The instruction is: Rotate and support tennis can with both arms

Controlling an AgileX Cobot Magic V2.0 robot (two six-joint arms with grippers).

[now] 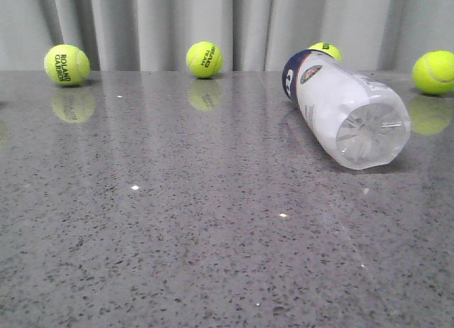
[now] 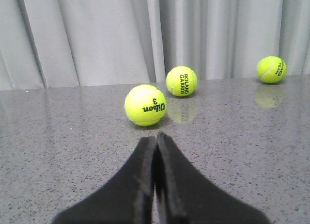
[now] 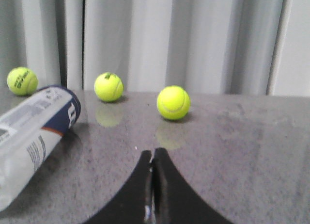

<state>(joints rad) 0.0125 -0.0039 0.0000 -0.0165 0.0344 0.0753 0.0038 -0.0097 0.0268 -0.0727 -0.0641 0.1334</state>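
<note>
Granite-look grey table (image 1: 177,257) fills the front view, with a pale pleated curtain (image 1: 142,23) hanging along its far edge. Taking the middle of that view as the clock centre, the tennis can (image 1: 347,111) lies on its side at about two o'clock, its clear moulded base turned toward the camera and its navy end band pointing away toward the curtain; the white label and a round emblem face upward. A tennis ball (image 1: 325,51) peeks out just behind the navy end, another ball (image 1: 433,72) sits near the right edge at roughly two to three o'clock, one marked with dark lettering (image 1: 204,59) rests at twelve, and one reading ROLAND GARROS (image 1: 67,64) sits at ten. Neither arm appears in the front view. In the left wrist view the left gripper (image 2: 155,139) has its black fingers pressed together with nothing between them, low over the table, and a Wilson 3 ball (image 2: 145,105) lies just beyond the tips. In the right wrist view the right gripper (image 3: 152,158) likewise has its jaws together and empty, apart from the can, whose navy band with the white logo and barcode side shows beside it.
</note>
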